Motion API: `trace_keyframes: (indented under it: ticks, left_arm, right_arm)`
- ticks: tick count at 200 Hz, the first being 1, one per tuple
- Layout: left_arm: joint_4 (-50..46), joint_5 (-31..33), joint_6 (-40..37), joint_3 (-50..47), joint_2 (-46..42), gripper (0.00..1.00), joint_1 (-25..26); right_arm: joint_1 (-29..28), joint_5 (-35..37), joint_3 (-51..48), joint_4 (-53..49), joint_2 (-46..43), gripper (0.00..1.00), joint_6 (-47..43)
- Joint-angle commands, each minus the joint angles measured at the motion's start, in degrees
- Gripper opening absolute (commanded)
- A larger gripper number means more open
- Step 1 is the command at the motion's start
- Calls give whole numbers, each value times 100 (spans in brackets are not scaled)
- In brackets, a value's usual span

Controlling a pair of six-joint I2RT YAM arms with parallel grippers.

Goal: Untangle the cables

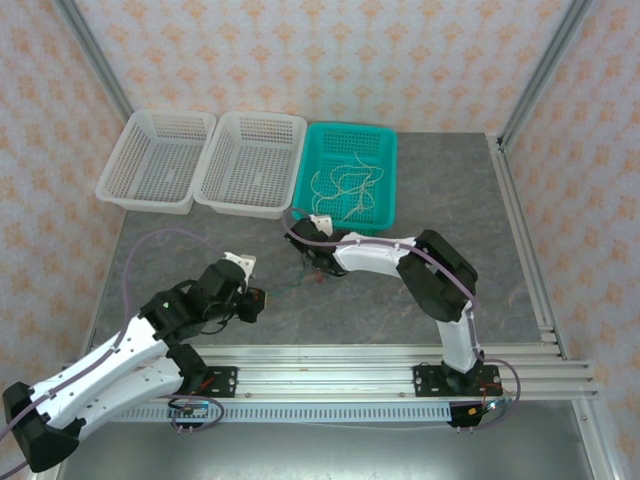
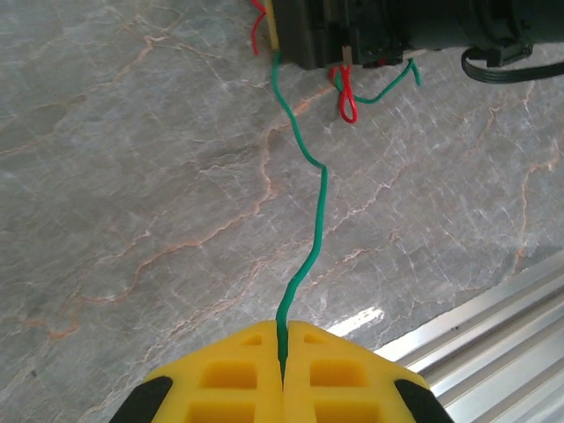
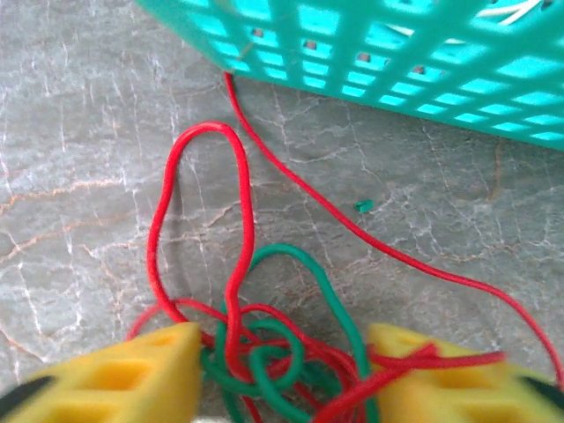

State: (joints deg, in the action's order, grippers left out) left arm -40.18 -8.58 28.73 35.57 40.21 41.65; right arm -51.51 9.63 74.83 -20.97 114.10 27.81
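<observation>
A dark green cable (image 2: pixel 319 198) runs slack over the table from my left gripper (image 2: pixel 283 328), which is shut on its end, up to my right gripper (image 2: pixel 335 35). My right gripper (image 3: pixel 282 339) stands open, its yellow fingers (image 3: pixel 132 370) on either side of a knotted tangle of red and green cables (image 3: pixel 264 348). One red loop (image 3: pixel 198 207) and a long red strand (image 3: pixel 388 251) spread out toward the teal basket (image 3: pixel 397 62). Several cream-white cables (image 1: pixel 345 183) lie inside that teal basket (image 1: pixel 312 190). In the top view my left gripper (image 1: pixel 255 303) is near my right gripper (image 1: pixel 312 262).
Two white baskets (image 1: pixel 155 160) (image 1: pixel 250 162) stand at the back left beside the teal one. A small green fragment (image 3: pixel 363 205) lies on the table. An aluminium rail (image 2: pixel 502 335) runs along the near edge.
</observation>
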Motion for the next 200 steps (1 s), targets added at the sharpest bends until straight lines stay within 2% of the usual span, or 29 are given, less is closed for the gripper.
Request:
trace_keyframes:
  ticks: [1,16,29,45,64,74,84,109,135,152,170,183,200]
  left_arm:
    - [-473,622,327,216,-278,0,7]
    - [-807,1188,502,457,-522,0,10]
    - [-1194,1814,704,793,-760,0,-40]
    - [-1615,2410,729,1342,-1031,0,-190]
    - [-1883,3029,508,1982,-1185,0,-269]
    - [-1900,3197,300,2213,-1155,0,-271]
    - [-1840,3223,7,2326,-1072,0,-271]
    - [-1772,3152,-288,2343,-732,0,-271]
    - [-1531,3065,-255,2142,-583,0,-280]
    - [-1462,3033,-228,2081,-493,0,-358]
    - [-1306,2883,-334,2038,-407,0,-540]
    - [-1090,2477,-474,1953,-258,0,-784]
    - [-728,1496,-566,1790,140,0,-1167]
  right_arm:
    - [-17,57,-29,-302,257,28,196]
    - [17,116,-128,-416,118,9,402]
    - [106,-155,-392,-398,-140,1,608]
    - [224,-900,-975,-24,-675,0,733]
    - [274,-2410,-1713,882,-1357,0,592]
    - [273,-3082,-1969,1210,-1658,0,615]
    - [273,-3340,-2116,1280,-1947,0,717]
    - [384,-2712,-2299,821,-2599,0,968]
    - [978,-1691,-2981,158,-3447,0,2322]
    - [1477,-1245,-3823,-86,-4403,0,3177]
    - [1910,-799,-4453,-581,-5593,3,3515]
    - [2198,-758,-4663,-813,-6171,4,3331]
    - [2516,-782,-4688,-1011,-6491,8,3051]
